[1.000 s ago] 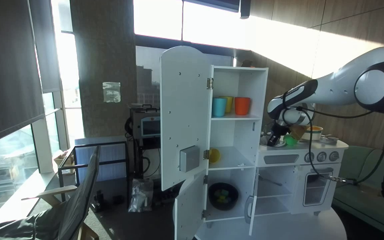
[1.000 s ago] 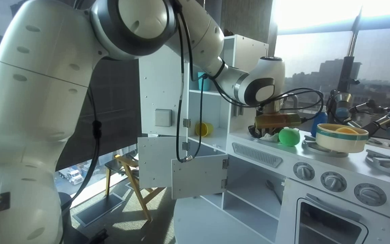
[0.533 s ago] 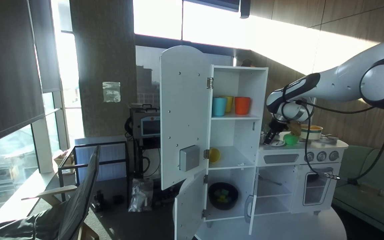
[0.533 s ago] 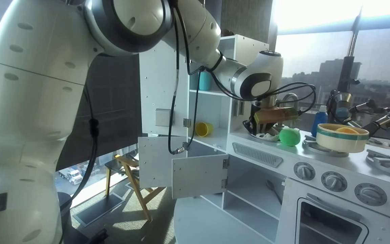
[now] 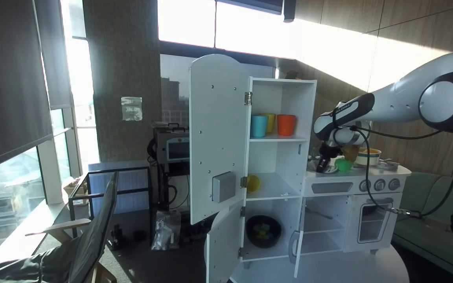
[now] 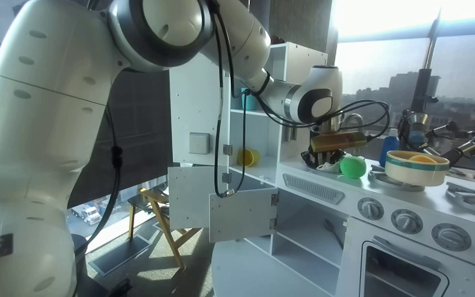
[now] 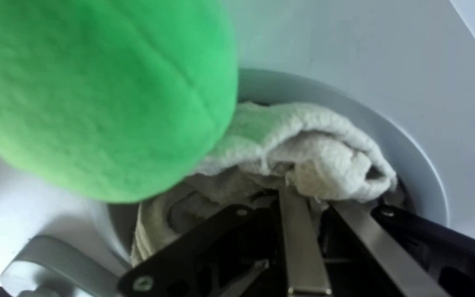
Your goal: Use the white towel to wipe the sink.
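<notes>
The white towel [image 7: 328, 169] lies bunched inside the round grey sink [image 7: 404, 154], and a bit of it shows in an exterior view [image 6: 329, 167]. My gripper [image 7: 316, 200] points down into the sink, with its two fingers close together and a fold of the towel pinched at their tips. The fingertips themselves are hidden by the towel. In both exterior views the gripper [image 5: 322, 166] [image 6: 322, 158] is low over the sink at the left end of the white counter. The sink's bottom is mostly covered by towel and fingers.
A green round object [image 6: 353, 166] sits right beside the sink and fills the wrist view's upper left [image 7: 97, 90]. A cream pot [image 6: 415, 171] stands on a burner, with a blue bottle [image 6: 390, 147] behind. The tall white cabinet [image 5: 297, 106] stands close beside the gripper.
The gripper swings toward the cabinet and tilts by half a second ago, then comes back and stands more upright now. The towel stays in the sink; the green object stays put.
</notes>
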Controlling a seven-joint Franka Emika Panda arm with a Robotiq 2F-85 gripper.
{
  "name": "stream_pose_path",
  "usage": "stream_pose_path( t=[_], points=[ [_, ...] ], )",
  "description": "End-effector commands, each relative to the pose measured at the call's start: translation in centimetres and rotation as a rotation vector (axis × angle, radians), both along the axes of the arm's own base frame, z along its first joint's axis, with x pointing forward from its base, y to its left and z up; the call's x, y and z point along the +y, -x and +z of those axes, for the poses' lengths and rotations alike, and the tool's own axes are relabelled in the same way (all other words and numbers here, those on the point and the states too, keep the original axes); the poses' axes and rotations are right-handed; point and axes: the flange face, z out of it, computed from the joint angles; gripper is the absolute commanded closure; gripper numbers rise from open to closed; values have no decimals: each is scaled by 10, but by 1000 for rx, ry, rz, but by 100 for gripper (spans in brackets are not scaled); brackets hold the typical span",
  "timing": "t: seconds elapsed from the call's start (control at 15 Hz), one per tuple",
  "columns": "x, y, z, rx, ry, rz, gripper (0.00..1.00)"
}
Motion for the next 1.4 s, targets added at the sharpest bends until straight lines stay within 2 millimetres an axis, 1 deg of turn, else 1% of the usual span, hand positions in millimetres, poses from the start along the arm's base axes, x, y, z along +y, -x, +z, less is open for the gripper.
stream_pose_path(
  t=[0.0,0.07,0.2,0.27,0.33,0.47,0.8,0.93,1.07,1.2,1.33],
  points=[
    [26,17,13,16,-134,112,97],
    [34,17,19,-8,-158,152,97],
    [41,12,29,-52,-186,231,97],
    [42,9,33,-73,-185,269,97],
    [41,6,35,-83,-175,309,94],
    [34,-1,35,-87,-133,373,93],
    [18,-11,28,-75,-25,311,94],
    [10,-15,16,-22,3,265,94],
    [4,-13,8,25,34,213,94],
    [9,-4,9,60,28,189,94],
    [19,7,20,54,17,198,95]
  ],
)
